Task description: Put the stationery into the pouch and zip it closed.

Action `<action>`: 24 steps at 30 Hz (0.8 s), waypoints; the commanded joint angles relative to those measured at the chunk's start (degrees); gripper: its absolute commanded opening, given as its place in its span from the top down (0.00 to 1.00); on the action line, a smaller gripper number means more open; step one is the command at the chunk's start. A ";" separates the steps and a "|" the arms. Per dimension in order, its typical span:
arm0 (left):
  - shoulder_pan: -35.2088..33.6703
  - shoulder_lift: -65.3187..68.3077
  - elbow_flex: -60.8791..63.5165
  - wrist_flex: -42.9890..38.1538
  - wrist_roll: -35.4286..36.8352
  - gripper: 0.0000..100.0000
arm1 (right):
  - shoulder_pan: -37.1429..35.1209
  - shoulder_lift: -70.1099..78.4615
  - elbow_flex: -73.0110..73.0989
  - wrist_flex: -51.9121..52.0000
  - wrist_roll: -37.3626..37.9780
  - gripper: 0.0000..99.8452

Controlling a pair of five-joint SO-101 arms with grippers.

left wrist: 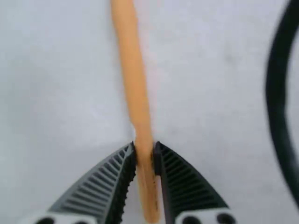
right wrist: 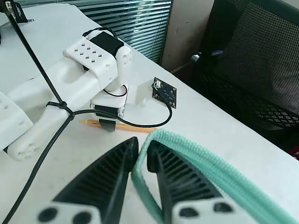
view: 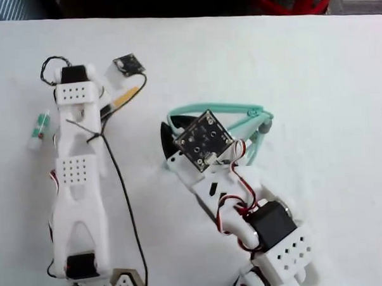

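The right end effector [right wrist: 141, 143] is clenched on the teal rim of the pouch [right wrist: 205, 162], probably to pin it and hold its mouth open. The left end effector [left wrist: 144, 146] grasps the orange pencil [left wrist: 132, 70] near one end, well apart from the pouch, so the free length can likely go in first. A green-and-white stick [view: 39, 127] lies on the surface [view: 301, 62], farther from the pouch than the pencil.
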 commanded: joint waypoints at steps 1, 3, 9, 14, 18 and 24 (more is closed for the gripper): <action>0.13 -0.75 0.09 1.23 -0.79 0.98 | -0.48 2.77 6.24 0.31 0.18 0.98; 0.57 -2.59 -0.88 2.37 -0.44 0.98 | -0.48 2.77 6.24 0.31 0.18 0.98; 2.95 -13.76 -0.88 2.55 4.66 0.98 | -0.48 2.77 6.33 -0.57 0.18 0.98; 7.16 -28.35 11.43 2.55 8.44 0.98 | -0.40 2.77 7.82 -2.59 0.26 0.98; 11.56 -44.09 27.52 2.46 14.24 0.98 | -0.48 2.77 8.00 -2.95 0.26 0.98; 20.18 -71.25 41.49 2.11 22.77 0.98 | -0.48 2.77 8.00 -2.95 -0.18 0.98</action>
